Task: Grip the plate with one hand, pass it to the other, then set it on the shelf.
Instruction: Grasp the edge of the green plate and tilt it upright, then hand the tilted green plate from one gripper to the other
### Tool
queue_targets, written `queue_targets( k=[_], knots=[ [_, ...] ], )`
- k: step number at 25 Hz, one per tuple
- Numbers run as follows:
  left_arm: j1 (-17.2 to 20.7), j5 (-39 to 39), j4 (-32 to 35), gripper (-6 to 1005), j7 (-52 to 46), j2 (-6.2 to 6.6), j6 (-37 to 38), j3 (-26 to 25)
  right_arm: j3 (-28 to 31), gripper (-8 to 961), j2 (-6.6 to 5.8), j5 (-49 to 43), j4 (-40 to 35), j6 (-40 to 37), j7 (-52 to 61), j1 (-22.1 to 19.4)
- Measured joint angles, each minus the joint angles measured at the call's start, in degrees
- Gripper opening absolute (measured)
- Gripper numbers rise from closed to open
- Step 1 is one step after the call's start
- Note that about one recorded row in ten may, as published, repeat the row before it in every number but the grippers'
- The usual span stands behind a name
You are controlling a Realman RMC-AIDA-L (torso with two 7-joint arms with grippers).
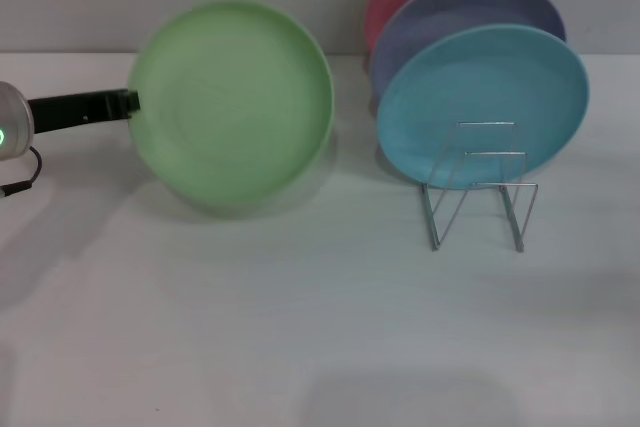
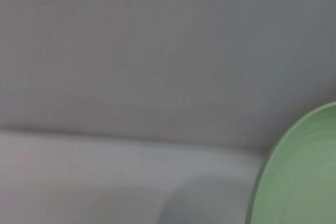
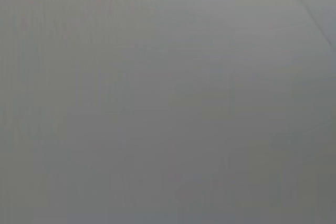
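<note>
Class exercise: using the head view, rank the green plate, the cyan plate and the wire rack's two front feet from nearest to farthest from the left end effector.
1. The green plate: gripped at its left rim by the left end effector.
2. The cyan plate: right of centre, standing in the wire rack.
3. The rack's front feet: below the cyan plate, toward the camera; close to it in rank, slightly farther.

No legible text or markings.
</note>
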Motion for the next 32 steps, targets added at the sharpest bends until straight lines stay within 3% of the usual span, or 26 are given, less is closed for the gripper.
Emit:
queue_targets(
  k=[1,2,3,4,5,7,8,9,13,21,24,26,27,29,32],
  knots=[
    [0.0,0.0,0.0,39,0.0,0.00,0.0,0.0,0.0,740,0.02,-0.1,0.0,0.2,0.0,0.0],
    [1.7,-6.9,-1.3,40,5.8,-0.06,6.7,2.5,-0.1,740,0.08,-0.2,-0.1,0.3,0.0,-0.2],
    [1.7,-6.9,-1.3,40,5.8,-0.06,6.7,2.5,-0.1,740,0.08,-0.2,-0.1,0.3,0.0,-0.2],
    [3.0,-13.7,-2.7,41,11.5,-0.08,12.9,5.3,-0.2,740,0.17,-0.2,-0.1,0.3,0.0,-0.3],
    [3.0,-13.7,-2.7,41,11.5,-0.08,12.9,5.3,-0.2,740,0.25,-0.2,-0.1,0.2,0.0,-0.4],
    [4.1,-22.8,-4.4,42,20.1,-0.11,22.0,9.4,-0.2,740,0.51,-0.2,-0.1,0.0,-0.1,-0.7],
    [4.1,-22.8,-4.4,42,20.1,-0.11,22.0,9.4,-0.2,740,0.51,-0.2,-0.1,0.0,-0.1,-0.7],
    [4.6,-26.9,-4.8,43,24.7,-0.14,28.9,12.8,-0.2,740,0.56,-0.2,-0.2,0.0,-0.1,-0.8],
    [4.8,-27.9,-4.3,44,26.4,-0.04,36.8,17.6,-0.2,741,0.65,-0.2,-0.2,0.2,-0.1,-1.2],
    [6.9,-17.4,1.2,48,26.8,0.19,52.2,26.3,-0.2,741,0.75,-0.2,-0.4,0.2,-0.2,-1.9],
    [9.2,-10.6,3.3,49,26.0,0.30,62.3,34.2,-0.2,740,0.75,-0.2,-0.4,0.3,-0.2,-2.0],
    [9.6,-8.8,3.3,50,25.1,0.30,65.0,36.2,-0.2,740,0.74,-0.2,-0.4,0.3,-0.2,-2.0],
    [10.0,-5.0,2.3,50,22.2,0.33,70.2,40.0,-0.2,741,0.74,-0.2,-0.4,0.3,-0.2,-2.0],
    [10.2,-2.5,1.2,51,19.9,0.35,73.2,41.8,-0.2,741,0.73,-0.2,-0.4,0.3,-0.2,-2.0],
    [9.8,7.3,-5.6,53,4.9,0.36,83.7,46.6,-0.3,741,0.85,-0.2,-0.3,0.2,-0.2,-2.0]
  ],
)
